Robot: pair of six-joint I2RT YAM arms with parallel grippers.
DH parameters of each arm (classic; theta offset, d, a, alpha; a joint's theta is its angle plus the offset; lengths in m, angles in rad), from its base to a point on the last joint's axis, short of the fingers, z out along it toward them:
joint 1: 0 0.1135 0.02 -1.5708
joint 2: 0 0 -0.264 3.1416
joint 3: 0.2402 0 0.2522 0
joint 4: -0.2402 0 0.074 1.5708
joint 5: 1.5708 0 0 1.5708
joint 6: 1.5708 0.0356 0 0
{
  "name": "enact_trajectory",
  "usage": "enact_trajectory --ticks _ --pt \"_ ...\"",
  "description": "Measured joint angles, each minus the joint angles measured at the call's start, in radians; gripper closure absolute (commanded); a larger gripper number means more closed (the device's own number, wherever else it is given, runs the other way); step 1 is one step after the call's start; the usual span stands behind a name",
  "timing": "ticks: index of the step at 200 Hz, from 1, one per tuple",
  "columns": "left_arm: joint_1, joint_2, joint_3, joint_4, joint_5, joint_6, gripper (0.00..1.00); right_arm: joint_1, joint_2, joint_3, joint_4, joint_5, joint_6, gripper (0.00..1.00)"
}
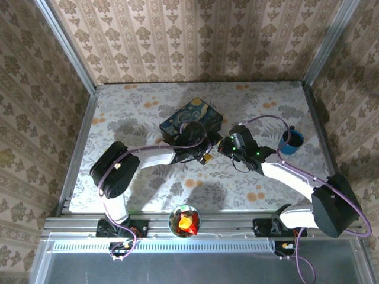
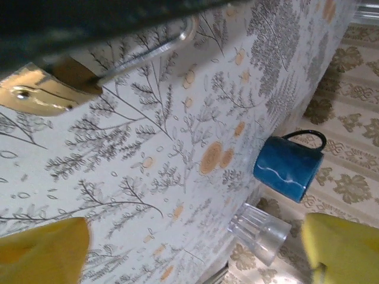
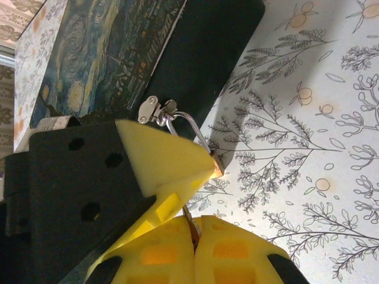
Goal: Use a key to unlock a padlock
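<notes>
Yellow fingers of the right gripper (image 3: 195,236) press together on a thin key (image 3: 188,218) that is almost entirely hidden. The left gripper (image 2: 189,248), its arm stretched in low from the left, gapes wide. One finger covers most of the brass padlock (image 3: 218,170), whose shackle hangs from the blue box (image 3: 112,53) near the middle of the surface.

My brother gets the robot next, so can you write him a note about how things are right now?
Left hand: open, beside the padlock, not gripping it.
Right hand: shut on a thin metal piece, likely the key, close to the padlock.
Padlock: hangs by its shackle from the hasp on the box.
Done: key in hand and at the lock.
Left: I cannot tell if the key is in; turn it and free the shackle.
</notes>
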Motion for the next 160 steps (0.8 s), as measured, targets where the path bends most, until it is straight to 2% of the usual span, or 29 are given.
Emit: enact_trajectory --ticks 60,113,160 --pt "0.014 -0.011 -0.031 0.035 -0.03 0.048 0.0 -0.002 0.0 -0.008 0.037 -0.024 -0.004 1.0" --pt "0.037 -0.039 0.079 -0.241 -0.147 0.35 0.0 -0.063 -0.007 -0.086 0.095 -0.09 -0.016 1.0" --pt "0.039 0.004 0.134 -0.359 -0.236 0.507 0.0 -0.118 -0.062 -0.172 0.115 -0.181 -0.091 1.0"
